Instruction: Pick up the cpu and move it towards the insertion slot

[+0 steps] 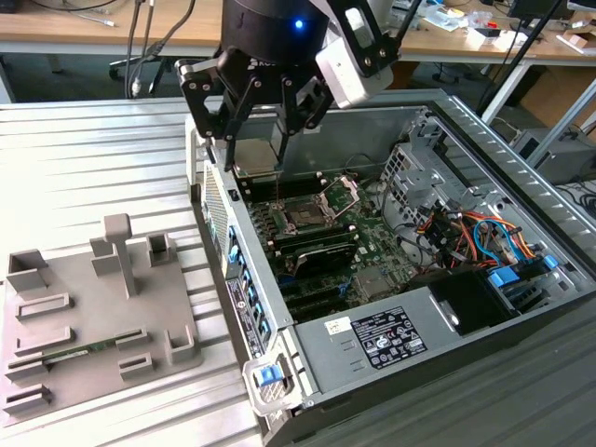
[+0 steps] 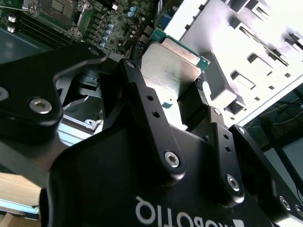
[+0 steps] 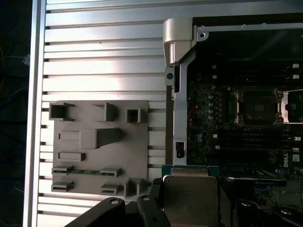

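Note:
My gripper (image 1: 258,140) is shut on the cpu (image 1: 260,156), a flat square chip with a silvery top and a thin green rim, held by its two opposite edges. It hangs in the air above the open computer case, just inside the case's wall on the exterior view's left. Both wrist views show the cpu (image 2: 165,71) (image 3: 190,201) clamped between the black fingers (image 2: 137,90). The insertion slot (image 1: 308,214) is a dark square socket on the motherboard with its shiny retaining plate (image 1: 341,194) flipped up; it lies below and to the exterior view's right of the chip. The first wrist view shows the insertion slot (image 3: 258,106) too.
A grey plastic tray (image 1: 88,312) with raised holders sits on the ribbed metal table, with a green memory stick (image 1: 82,352) in it. Inside the case are long black memory slots (image 1: 321,250), a drive cage (image 1: 414,168), bundled cables (image 1: 466,233) and a power supply (image 1: 386,340).

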